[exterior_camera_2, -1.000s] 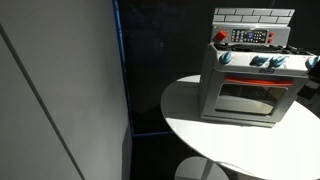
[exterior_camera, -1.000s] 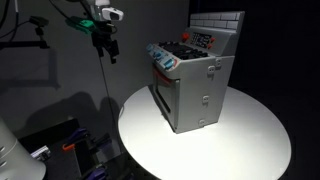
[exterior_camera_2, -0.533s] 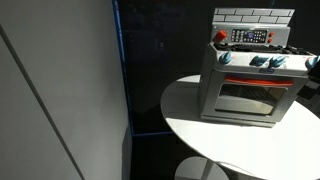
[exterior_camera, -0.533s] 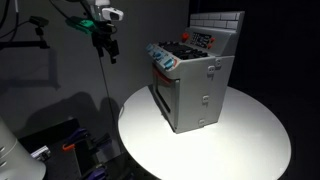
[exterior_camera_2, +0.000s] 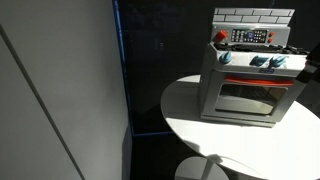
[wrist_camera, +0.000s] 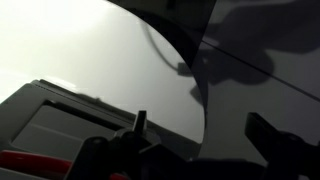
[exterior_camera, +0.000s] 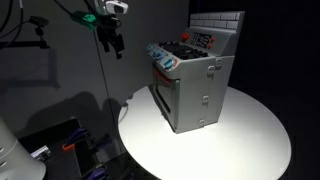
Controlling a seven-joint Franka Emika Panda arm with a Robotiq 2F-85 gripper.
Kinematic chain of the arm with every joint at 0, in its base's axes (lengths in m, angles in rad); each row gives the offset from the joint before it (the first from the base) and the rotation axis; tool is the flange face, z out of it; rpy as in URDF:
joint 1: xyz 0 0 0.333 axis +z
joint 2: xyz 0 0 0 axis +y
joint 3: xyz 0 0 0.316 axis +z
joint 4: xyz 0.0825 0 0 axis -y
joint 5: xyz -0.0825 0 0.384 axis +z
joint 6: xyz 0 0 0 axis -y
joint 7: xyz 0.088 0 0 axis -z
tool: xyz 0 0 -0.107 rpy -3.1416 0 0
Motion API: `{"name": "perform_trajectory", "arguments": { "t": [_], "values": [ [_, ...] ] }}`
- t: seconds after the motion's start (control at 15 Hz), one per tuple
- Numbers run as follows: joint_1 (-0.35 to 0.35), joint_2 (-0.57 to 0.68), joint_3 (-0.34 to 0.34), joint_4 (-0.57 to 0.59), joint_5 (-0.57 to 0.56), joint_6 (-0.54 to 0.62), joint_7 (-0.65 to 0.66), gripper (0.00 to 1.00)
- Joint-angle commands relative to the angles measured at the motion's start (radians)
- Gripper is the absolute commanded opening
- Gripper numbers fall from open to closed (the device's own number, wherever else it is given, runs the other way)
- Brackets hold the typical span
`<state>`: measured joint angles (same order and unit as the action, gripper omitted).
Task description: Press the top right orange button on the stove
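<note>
The grey toy stove (exterior_camera: 195, 82) stands on the round white table (exterior_camera: 240, 140), with its tiled back panel at the top; it also shows in the other exterior view (exterior_camera_2: 250, 78). Orange-red buttons sit on its dark top panel (exterior_camera_2: 221, 37). My gripper (exterior_camera: 112, 40) hangs in the air to the side of the stove, well apart from it and above the table's edge. In the wrist view the gripper (wrist_camera: 205, 140) is open and empty, with its dark fingers (wrist_camera: 140, 120) apart. The stove (wrist_camera: 50, 125) lies at the lower left there.
The white table (wrist_camera: 110, 60) has a curved edge with dark floor beyond it. A pale wall panel (exterior_camera_2: 60, 90) fills the near side of an exterior view. Cables and small items (exterior_camera: 70, 145) lie on the dark floor below the arm.
My gripper has moved a little toward the stove and slightly up. The stove has not moved.
</note>
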<state>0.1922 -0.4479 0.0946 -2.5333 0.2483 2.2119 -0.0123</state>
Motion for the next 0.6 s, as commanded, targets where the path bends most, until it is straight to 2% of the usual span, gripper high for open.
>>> {"name": "perform_trajectory", "arguments": {
  "t": [0.0,0.53],
  "values": [
    [-0.043,-0.008,0.005,0.036,-0.034,-0.004,0.048,1.00],
    [-0.155,0.020,0.021,0.127,-0.214,-0.025,0.178,1.00]
  ]
}}
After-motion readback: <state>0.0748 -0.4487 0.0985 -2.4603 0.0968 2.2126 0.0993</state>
